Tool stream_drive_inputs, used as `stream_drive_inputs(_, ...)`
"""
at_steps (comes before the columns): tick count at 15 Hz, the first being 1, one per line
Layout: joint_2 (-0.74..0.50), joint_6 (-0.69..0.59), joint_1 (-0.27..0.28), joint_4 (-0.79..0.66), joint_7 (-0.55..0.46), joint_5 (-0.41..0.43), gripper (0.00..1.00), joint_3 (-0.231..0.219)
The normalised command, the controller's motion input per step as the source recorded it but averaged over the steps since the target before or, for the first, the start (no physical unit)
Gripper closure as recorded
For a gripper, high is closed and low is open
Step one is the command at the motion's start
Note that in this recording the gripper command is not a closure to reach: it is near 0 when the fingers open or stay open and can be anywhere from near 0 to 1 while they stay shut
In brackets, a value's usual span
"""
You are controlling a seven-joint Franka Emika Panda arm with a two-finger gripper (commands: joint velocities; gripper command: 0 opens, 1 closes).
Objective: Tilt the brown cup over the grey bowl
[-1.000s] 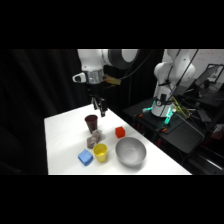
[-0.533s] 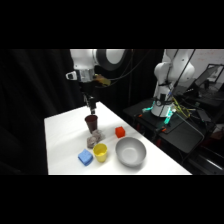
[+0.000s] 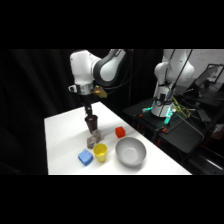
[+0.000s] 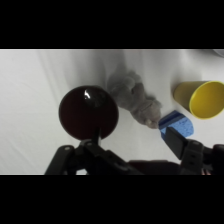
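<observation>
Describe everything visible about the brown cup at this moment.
The brown cup is small, dark maroon and glossy, with a round open mouth seen from above in the wrist view. It stands upright on the white table, directly under the tool, just behind a grey lumpy object. The tool is not gripping it.

Brown cup (image 4: 88, 111): dark, glossy inside, a small highlight carried near the rim; plastic by appearance.
Grey bowl (image 3: 130, 151): smooth, silvery, soft sheen; metal or plastic cannot be told.
Yellow cup (image 4: 201, 98): smooth, evenly coloured, plastic-looking, slight gloss.
Blue block (image 4: 176, 125): matt, textured faces.
Red block (image 3: 120, 132): matt, plain.
Grey lump (image 4: 134, 97): rough, crumpled, dull surface.
Table (image 4: 30, 90): white, matt, smooth.
Arm (image 3: 92, 67): white casing, glossy, smooth.
Gripper (image 4: 135, 160): black linkage, dull finish.
</observation>
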Motion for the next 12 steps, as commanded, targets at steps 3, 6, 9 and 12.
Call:
stream_drive_inputs(3,0.19,0.17,-0.055,0.06,0.05,0.149,0.0,-0.011)
stream_drive_inputs(6,0.13,0.13,-0.033,0.04,0.05,0.116,0.0,-0.016)
stream_drive_inputs(9,0.04,0.09,-0.003,0.02,0.06,0.09,1.0,-0.017)
stream_drive_inputs(12,-0.08,0.04,0.021,0.03,0.1,0.06,1.0,-0.041)
